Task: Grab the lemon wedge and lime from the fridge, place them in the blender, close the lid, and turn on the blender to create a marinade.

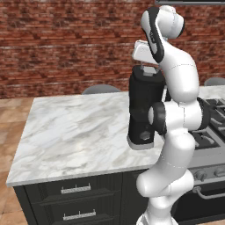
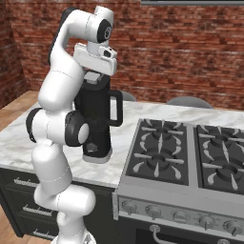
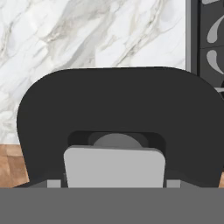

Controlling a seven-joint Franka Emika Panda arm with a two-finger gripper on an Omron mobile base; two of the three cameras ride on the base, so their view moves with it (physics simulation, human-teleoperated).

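Observation:
The black blender (image 1: pixel 143 105) (image 2: pixel 95 119) stands upright on the marble island counter (image 1: pixel 74 127), its handle towards the stove. My gripper (image 1: pixel 149 69) (image 2: pixel 95 71) points straight down onto the top of the jar. In the hand view the black lid (image 3: pixel 113 100) lies close under the camera, and its grey centre square (image 3: pixel 114 166) sits between the jaws, which are wide apart. I cannot tell whether the lid is seated on the jar. The lemon wedge, the lime and the fridge are out of view.
A gas stove (image 2: pixel 190 152) (image 1: pixel 215 114) adjoins the counter right of the blender. Dark drawers (image 1: pixel 74 189) run below the counter front. Chair backs (image 1: pixel 101 89) rise behind the island before a brick wall. Bare marble stretches left of the blender.

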